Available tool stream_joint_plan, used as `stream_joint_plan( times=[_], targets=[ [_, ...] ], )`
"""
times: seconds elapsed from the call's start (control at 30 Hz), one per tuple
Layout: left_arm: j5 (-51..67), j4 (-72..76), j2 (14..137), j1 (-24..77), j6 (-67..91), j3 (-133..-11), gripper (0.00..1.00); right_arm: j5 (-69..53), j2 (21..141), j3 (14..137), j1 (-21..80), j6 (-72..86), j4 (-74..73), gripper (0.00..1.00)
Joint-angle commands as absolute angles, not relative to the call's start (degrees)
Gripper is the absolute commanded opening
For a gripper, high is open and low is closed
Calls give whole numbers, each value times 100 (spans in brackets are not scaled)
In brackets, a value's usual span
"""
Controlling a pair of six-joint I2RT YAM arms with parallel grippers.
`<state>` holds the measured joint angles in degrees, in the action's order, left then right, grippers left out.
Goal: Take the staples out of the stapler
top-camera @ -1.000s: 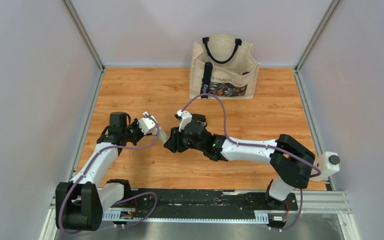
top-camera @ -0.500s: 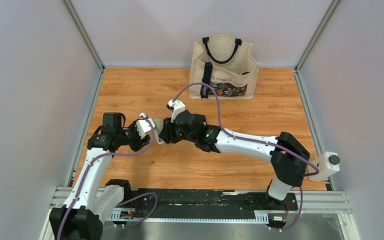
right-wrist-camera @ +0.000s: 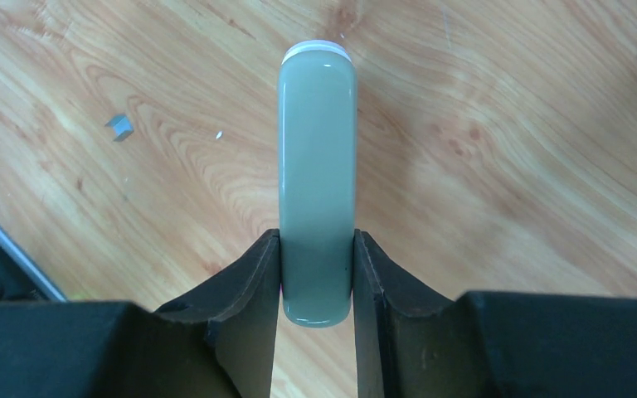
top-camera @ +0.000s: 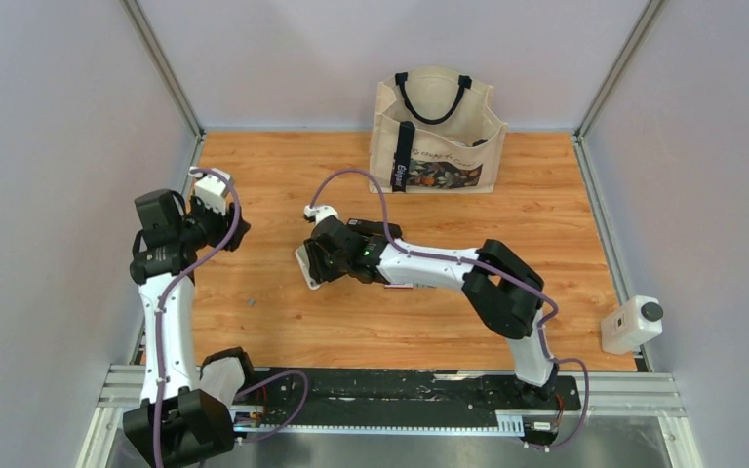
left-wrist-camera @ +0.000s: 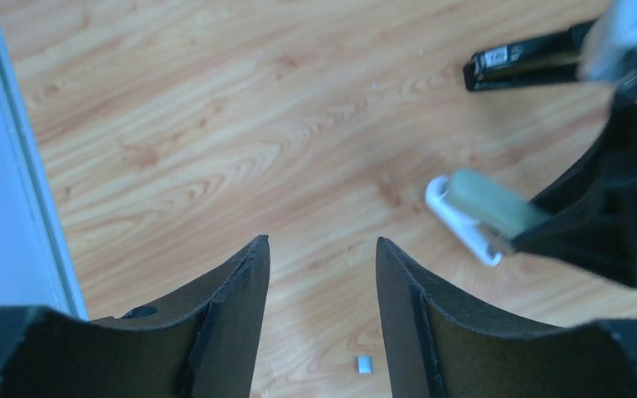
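- Now, against 1 second ago, my left gripper (top-camera: 232, 232) has pulled away from the middle of the table and sits up by the left wall. Its jaws stand wide with nothing between them, seen from the left wrist (left-wrist-camera: 322, 249).
- My right gripper (top-camera: 314, 265) has shifted slightly left and lower since then. It is clamped on the rear end of the sage-green stapler with a white base (right-wrist-camera: 318, 182), which sticks straight out ahead of the fingers (right-wrist-camera: 245, 290).
- The tiny silvery-grey strip of staples (top-camera: 250, 303) lies loose on the wooden table top (top-camera: 546, 244), apart from the green stapler and nearer the arm bases. It shows from both wrists (left-wrist-camera: 364, 364) (right-wrist-camera: 119, 126).
- 1 black stapler (left-wrist-camera: 531, 60) lies flat on the wood beyond the right arm.
- The beige canvas tote bag with black handles (top-camera: 436, 132) stands upright at the far wall, as before. I cannot tell what is in it.
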<state>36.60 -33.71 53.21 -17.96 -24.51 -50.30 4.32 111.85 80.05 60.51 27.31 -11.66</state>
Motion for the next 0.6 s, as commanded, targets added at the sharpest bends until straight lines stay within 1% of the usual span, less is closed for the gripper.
stream_joint_plan(
  times=[0.0,0.03,0.07,0.23,0.3,0.33,0.4,0.47,0.53,0.57],
  targets=[
    [3946,-3524,5432,-1846,-1872,-5476,59,343,11802,9050,6135,2496,-1502,0],
    [3955,-3507,5336,-1837,-1855,-5362,60,360,11891,9157,6170,2487,-1546,0],
    [3912,-3385,5283,-1837,-1837,-5292,64,360,11970,9271,6196,2470,-1590,0],
    [3639,-3305,5054,-1837,-1635,-5063,65,395,12646,10228,6389,2452,-2029,0],
    [3542,-3313,4957,-1846,-1547,-5063,65,422,12805,10484,6468,2487,-2257,4],
    [3525,-3322,4896,-1846,-1521,-5071,65,439,12901,10703,6556,2496,-2320,8],
    [3524,-3340,4843,-1837,-1451,-5097,65,527,13069,10854,6653,2505,-2495,32],
    [3551,-3375,4816,-1837,-1424,-5115,66,694,13139,11003,6741,2531,-2592,50],
    [3560,-3401,4816,-1846,-1468,-5089,66,843,13184,11048,6776,2601,-2724,59],
    [3499,-3401,4816,-1837,-1485,-5071,66,861,13192,11048,6776,2619,-2759,67]
  ],
)
